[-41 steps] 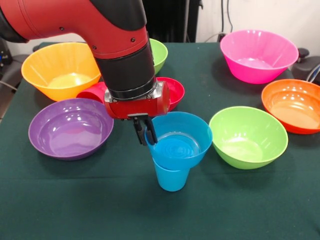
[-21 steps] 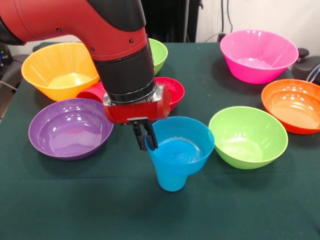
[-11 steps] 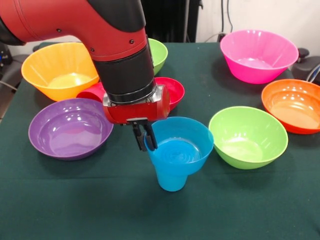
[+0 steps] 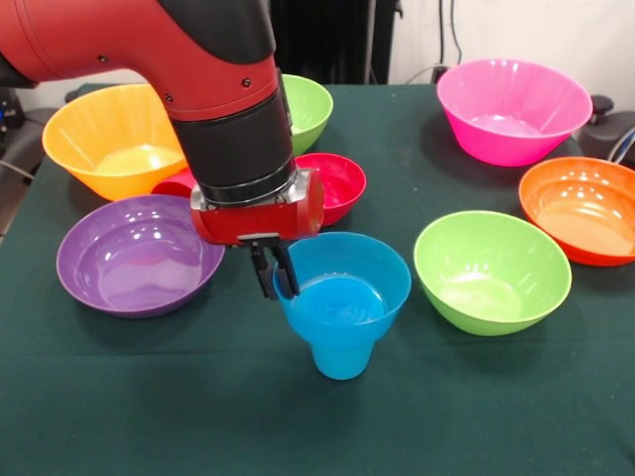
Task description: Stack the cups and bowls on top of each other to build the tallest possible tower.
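The tool [image 4: 275, 276] pinches the left rim of the blue bowl [image 4: 342, 288], fingers closed on its wall, one inside and one outside. The bowl sits in the mouth of the blue cup [image 4: 340, 359], which stands on the worktop [image 4: 149, 407] near the front. Best to level and centre the bowl before letting go, then lift straight up so nothing tips. The dark green cloth is flat; other bowls ring the stack, with bare cloth in front.
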Controlling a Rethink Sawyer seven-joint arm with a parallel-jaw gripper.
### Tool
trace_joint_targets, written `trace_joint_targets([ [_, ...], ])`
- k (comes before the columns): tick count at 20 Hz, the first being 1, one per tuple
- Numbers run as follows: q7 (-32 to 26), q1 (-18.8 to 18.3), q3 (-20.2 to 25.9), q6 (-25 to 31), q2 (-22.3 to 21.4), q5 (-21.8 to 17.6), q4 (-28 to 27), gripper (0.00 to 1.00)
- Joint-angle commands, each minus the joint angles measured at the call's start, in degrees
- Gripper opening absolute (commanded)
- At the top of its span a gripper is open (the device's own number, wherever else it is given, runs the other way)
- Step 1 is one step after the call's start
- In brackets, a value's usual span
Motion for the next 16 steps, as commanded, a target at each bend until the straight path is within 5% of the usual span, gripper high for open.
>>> trace_joint_targets([
  [1, -18.8, -0.6, 0.5, -0.2, 0.5, -4.2, 0.8, 0.00],
  [16, -16.2, 0.5, 0.7, -0.4, 0.9, -4.0, 0.5, 0.00],
])
